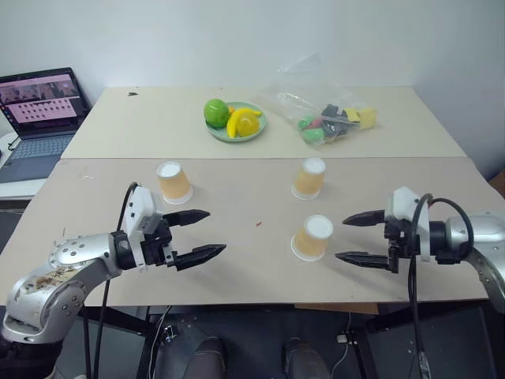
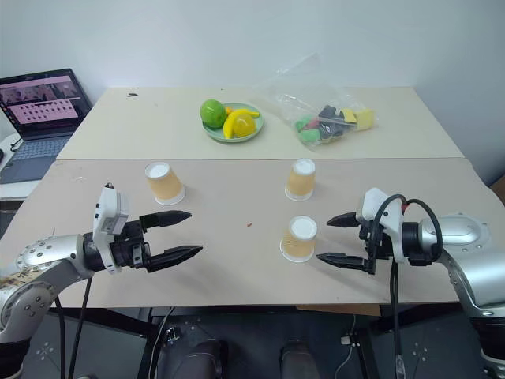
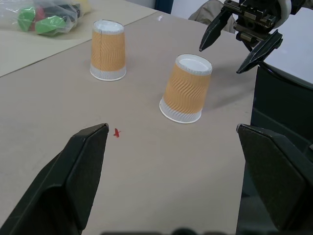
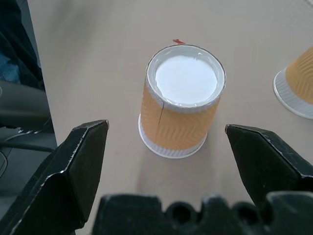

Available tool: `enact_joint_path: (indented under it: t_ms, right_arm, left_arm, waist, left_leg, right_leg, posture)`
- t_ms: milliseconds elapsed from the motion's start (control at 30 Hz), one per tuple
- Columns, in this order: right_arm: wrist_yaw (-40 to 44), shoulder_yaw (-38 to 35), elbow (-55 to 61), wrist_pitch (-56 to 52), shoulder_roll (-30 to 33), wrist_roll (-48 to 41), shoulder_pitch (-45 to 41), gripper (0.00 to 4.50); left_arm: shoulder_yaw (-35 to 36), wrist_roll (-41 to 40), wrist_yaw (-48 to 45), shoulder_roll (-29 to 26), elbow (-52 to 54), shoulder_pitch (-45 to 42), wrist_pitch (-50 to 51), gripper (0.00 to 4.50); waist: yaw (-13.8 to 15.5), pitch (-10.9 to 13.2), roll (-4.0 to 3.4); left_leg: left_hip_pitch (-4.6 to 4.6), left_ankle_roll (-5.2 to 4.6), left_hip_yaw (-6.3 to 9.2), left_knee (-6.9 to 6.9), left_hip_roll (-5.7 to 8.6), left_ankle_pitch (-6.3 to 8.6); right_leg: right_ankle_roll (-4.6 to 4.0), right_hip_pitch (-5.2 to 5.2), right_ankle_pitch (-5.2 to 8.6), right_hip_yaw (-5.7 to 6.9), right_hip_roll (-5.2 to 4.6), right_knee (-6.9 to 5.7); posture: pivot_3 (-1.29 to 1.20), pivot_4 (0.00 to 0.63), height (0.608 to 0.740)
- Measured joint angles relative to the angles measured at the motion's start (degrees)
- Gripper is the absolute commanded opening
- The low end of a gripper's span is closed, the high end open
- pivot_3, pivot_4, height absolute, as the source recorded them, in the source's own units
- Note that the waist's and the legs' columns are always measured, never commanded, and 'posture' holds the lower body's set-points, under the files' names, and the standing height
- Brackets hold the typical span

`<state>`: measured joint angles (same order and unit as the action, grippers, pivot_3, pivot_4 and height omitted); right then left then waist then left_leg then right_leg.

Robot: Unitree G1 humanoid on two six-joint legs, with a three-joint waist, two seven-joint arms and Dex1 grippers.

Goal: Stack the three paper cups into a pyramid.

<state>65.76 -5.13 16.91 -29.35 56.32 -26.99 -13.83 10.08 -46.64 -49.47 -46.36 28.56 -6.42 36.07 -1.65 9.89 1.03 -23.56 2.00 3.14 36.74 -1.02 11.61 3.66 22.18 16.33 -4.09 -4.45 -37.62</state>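
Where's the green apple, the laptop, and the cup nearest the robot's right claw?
green apple (image 1: pixel 215 112), left eye view, its rounded side.
laptop (image 1: pixel 43 99), left eye view, middle of its screen.
nearest cup (image 4: pixel 186 80), right wrist view, its white upturned base.

The laptop (image 1: pixel 38 118) is cut by the left edge, its screen content too small to be read, the clear bag's (image 1: pixel 330 110) contents cannot be identified, and a second cup (image 4: pixel 297 87) is cropped in the right wrist view.
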Motion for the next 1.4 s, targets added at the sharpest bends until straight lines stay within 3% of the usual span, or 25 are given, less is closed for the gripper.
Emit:
enact_joint_path:
  t_ms: [367, 1033, 1067, 1167, 1400]
  right_arm:
    - [-3.1, 6.8, 0.7, -1.2, -6.2, 1.1, -8.4, 4.50]
    - [-3.9, 11.2, -7.0, 0.1, -11.1, 5.6, -12.1, 4.50]
    - [-3.8, 11.2, -7.2, 0.2, -11.1, 5.6, -12.3, 3.97]
    - [-3.7, 11.2, -7.3, 0.2, -11.2, 5.7, -12.7, 3.19]
    - [-3.3, 11.2, -7.4, 0.2, -11.4, 5.7, -13.5, 3.19]
  left_arm:
    - [0.1, 0.0, 0.3, -0.2, 0.5, -0.5, 0.7, 4.48]
    - [1.5, -0.5, 1.9, -0.2, 1.9, -0.4, 1.6, 4.48]
    - [1.7, -0.5, 2.0, -0.3, 2.0, -0.4, 1.6, 4.50]
    - [1.9, -0.5, 2.2, -0.2, 2.0, -0.1, 1.6, 4.50]
    - [2.2, -0.5, 2.9, -0.2, 2.0, 0.0, 1.7, 4.50]
  waist:
    - [-0.5, 0.0, 0.03]
    - [-0.5, 0.0, 0.03]
    - [-0.5, 0.0, 0.03]
    - [-0.6, 0.0, 0.03]
    - [-0.6, 0.0, 0.03]
  left_leg:
    - [-0.02, 0.00, 0.02, 0.00, -0.02, 0.00]
    - [0.00, 0.00, 0.03, 0.00, -0.02, 0.00]
    - [0.00, 0.00, 0.03, 0.00, -0.02, 0.00]
    - [0.00, 0.00, 0.03, 0.00, -0.03, 0.00]
    - [0.00, 0.00, 0.03, 0.00, -0.02, 0.00]
  right_leg:
    - [-0.01, 0.02, -0.01, 0.01, 0.01, -0.01]
    - [-0.02, 0.03, -0.01, 0.01, 0.02, -0.03]
    - [-0.02, 0.03, -0.01, 0.01, 0.02, -0.04]
    - [-0.02, 0.03, -0.01, 0.01, 0.02, -0.05]
    - [-0.02, 0.03, -0.01, 0.01, 0.02, -0.04]
  posture:
    - [0.00, 0.150, 0.740]
    - [0.00, 0.150, 0.740]
    - [0.00, 0.150, 0.740]
    - [0.00, 0.150, 0.740]
    - [0.00, 0.150, 0.740]
